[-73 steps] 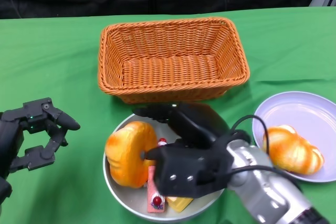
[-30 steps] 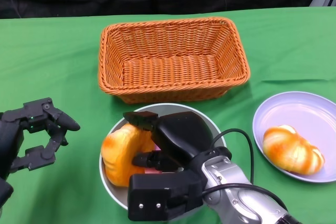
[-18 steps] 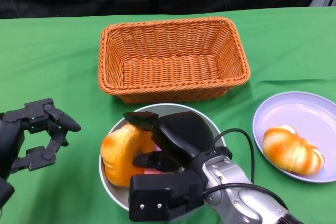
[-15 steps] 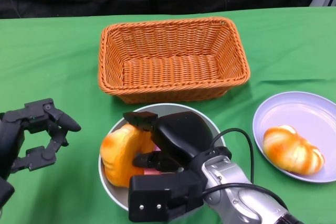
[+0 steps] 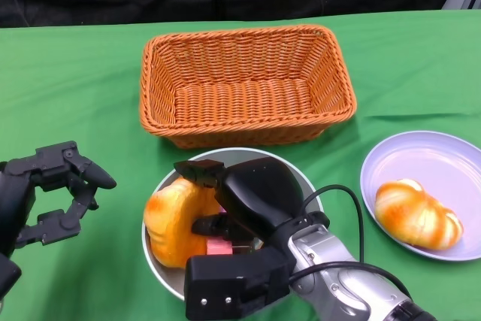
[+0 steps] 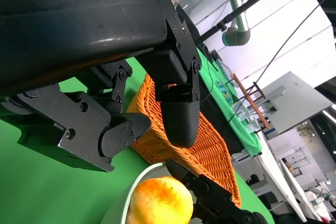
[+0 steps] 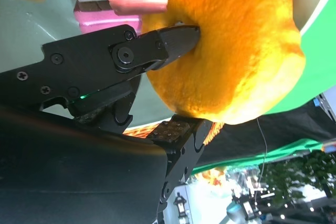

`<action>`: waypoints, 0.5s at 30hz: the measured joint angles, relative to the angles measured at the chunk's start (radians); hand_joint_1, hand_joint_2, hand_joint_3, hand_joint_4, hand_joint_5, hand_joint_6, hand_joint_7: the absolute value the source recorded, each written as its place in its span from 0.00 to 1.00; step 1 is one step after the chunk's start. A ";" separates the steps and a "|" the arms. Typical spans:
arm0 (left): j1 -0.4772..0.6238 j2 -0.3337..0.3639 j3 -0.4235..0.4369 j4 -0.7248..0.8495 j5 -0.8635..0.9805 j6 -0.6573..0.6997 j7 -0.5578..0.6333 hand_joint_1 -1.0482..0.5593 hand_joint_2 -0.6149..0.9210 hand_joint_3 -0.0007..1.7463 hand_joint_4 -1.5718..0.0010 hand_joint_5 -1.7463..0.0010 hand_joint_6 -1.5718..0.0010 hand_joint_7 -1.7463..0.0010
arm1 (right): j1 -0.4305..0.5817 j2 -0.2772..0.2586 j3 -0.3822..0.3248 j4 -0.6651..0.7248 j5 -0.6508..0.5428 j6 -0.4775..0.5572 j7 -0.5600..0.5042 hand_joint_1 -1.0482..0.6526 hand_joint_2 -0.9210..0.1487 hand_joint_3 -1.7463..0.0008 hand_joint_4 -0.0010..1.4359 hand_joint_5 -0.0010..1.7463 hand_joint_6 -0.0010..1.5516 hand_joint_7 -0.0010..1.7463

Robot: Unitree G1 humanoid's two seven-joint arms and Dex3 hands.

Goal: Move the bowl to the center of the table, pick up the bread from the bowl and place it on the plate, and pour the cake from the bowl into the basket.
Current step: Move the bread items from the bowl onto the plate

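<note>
- Since the first picture, the right hand (image 5: pixel 225 204) has come down into the bowl (image 5: pixel 161 272) and is closing around the bread (image 5: pixel 171 219). In the last moments almost nothing has moved.
- The right hand is just closing on the bread. In the right wrist view, one black finger (image 7: pixel 173 43) presses into the side of the bread (image 7: pixel 236 51) and another part of the hand sits under it.
- The bread is in the bowl, on the side away from the plate (image 5: pixel 443 167). It looks tipped up on its edge.
- The cake (image 5: pixel 219 247) lies in the bowl just beside the bread, mostly hidden by the right hand.
- The plate is on the far side of the bowl from the bread, so the bread likely has to go up and across the bowl to reach it.
- Another bread roll (image 5: pixel 417 214) already lies on the plate.
- The right hand is the one nearer the plate.
- The left hand (image 5: pixel 45 201) is beside the bowl, on the side away from the plate. It holds nothing and its fingers are apart.
- The basket (image 5: pixel 244 84) stands on the bench (image 5: pixel 75 88) just behind the bowl.
</note>
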 measured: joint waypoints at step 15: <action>0.000 0.000 0.000 -0.003 -0.001 0.000 0.000 0.66 0.80 0.52 0.47 0.17 0.45 0.39 | -0.024 0.005 -0.021 0.086 0.038 -0.138 -0.088 0.42 0.00 0.98 0.46 0.73 0.72 0.02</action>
